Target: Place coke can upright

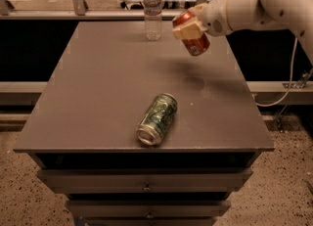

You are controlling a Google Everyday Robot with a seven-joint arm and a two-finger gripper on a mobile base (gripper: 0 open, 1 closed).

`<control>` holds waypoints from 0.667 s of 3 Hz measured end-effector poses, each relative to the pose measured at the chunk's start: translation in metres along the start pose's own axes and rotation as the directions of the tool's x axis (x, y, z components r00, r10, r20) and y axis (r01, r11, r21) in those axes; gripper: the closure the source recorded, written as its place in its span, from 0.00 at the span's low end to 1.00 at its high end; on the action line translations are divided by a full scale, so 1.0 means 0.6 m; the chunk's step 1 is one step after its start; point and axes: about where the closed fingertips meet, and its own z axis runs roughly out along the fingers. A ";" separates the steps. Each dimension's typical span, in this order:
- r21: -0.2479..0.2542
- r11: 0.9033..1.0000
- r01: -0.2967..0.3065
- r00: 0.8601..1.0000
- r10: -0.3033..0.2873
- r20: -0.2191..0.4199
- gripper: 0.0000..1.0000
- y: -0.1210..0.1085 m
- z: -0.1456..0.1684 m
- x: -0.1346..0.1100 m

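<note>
Coke can (pixel 196 45), red, tilted, in gripper (pixel 189 30) jaws over far right of table (pixel 98 98)

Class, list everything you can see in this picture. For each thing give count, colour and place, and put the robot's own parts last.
coke can: one, red, held tilted in the air above the table's back right part
green can: one, green, lying on its side near the table's front edge
water bottle: one, clear, standing upright at the table's back edge
table: one, grey, centre, with drawers below
cable: one, white, hanging at right
arm: one, white, top right
gripper: one, tan fingers, closed on the coke can
</note>
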 end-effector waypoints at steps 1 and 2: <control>-0.039 0.997 0.064 0.990 -0.058 0.127 1.00 -0.001 -0.030 0.028; -0.058 0.994 0.090 0.962 -0.071 0.264 1.00 0.009 -0.044 0.060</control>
